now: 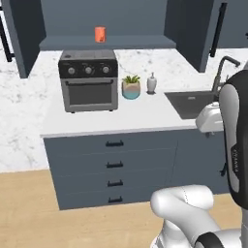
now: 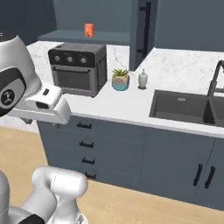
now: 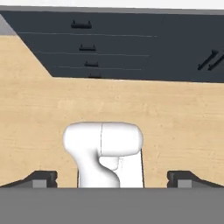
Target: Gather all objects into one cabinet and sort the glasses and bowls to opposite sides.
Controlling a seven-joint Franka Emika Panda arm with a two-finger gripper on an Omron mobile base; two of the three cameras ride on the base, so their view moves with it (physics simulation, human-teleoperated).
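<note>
The orange-red cup [image 1: 100, 34] stands alone on the open cabinet's [image 1: 29, 38] shelf, above the toaster oven [image 1: 89, 85] at the worktop's [image 1: 145, 114] back edge. The end effector [image 3: 111, 178] points down at the floor, fingertips spread wide, holding nothing. The sensible approach is to raise the arm first, then reach level over the oven. Neither bowl nor the mug is visible, and the cabinet's top is cropped.

A white marble counter [image 1: 145, 114] crosses mid-frame in both base views; a black toaster oven [image 1: 89, 80] stands at its centre left, with a potted plant [image 1: 131, 87] and soap bottle [image 1: 152, 83] beside it; a dark sink [image 2: 186, 108] (black tap) lies right; grey drawers [image 1: 114, 164] below; wood floor [image 3: 39, 105] at bottom.
</note>
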